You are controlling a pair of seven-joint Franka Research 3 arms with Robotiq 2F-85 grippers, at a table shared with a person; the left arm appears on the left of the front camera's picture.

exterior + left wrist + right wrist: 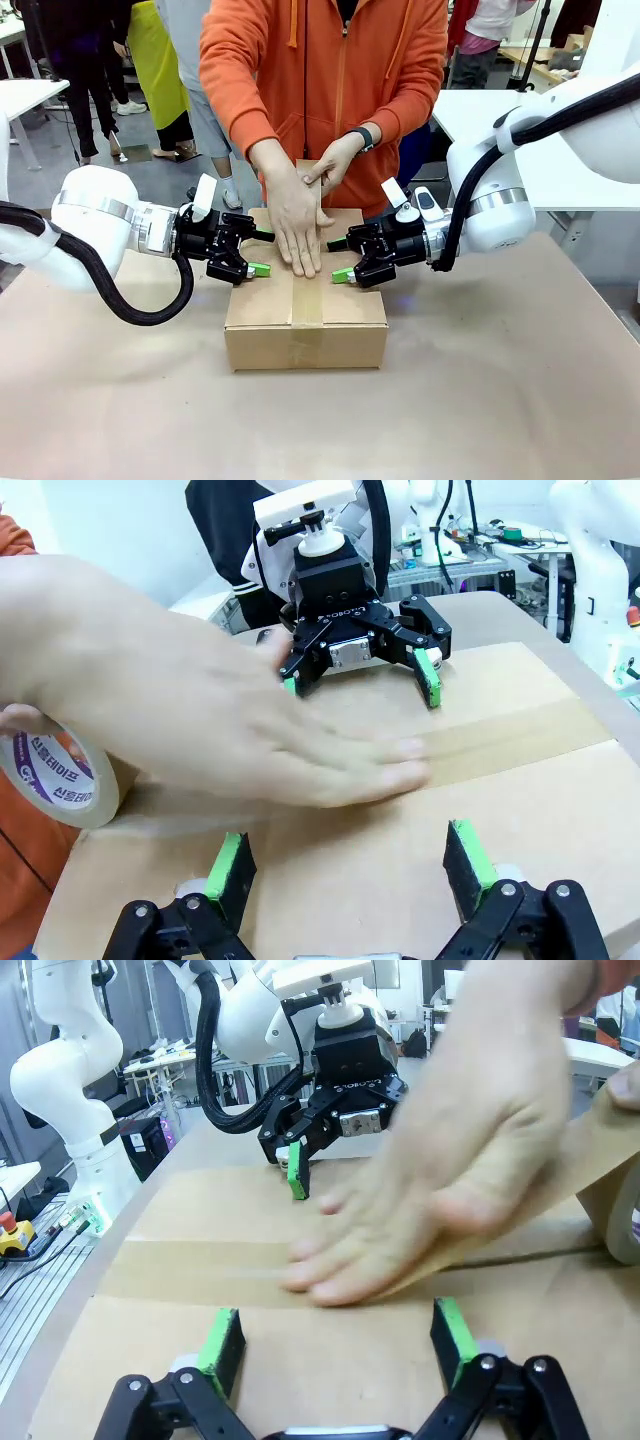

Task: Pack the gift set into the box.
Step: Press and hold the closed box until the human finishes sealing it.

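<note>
Box (pixel 305 320): centre of table, flaps shut, tape strip along seam.
Left gripper (pixel 256 252): fingers wide apart, nothing held, pads resting on box top, left side.
Right gripper (pixel 340 259): same, wide open, empty, on right side.
Person's hand (pixel 296 220): flat on tape, pressing it seemingly.
Other hand (pixel 330 165): at far edge w/ tape roll (pixel 60 770).

The person's hand (pixel 200 710) is motion-blurred; the tape roll (pixel 55 775) is cut off.

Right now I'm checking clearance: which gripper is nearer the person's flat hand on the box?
Roughly equal. Left gripper sits at one side of the hand, right gripper at the other, over the box.
</note>
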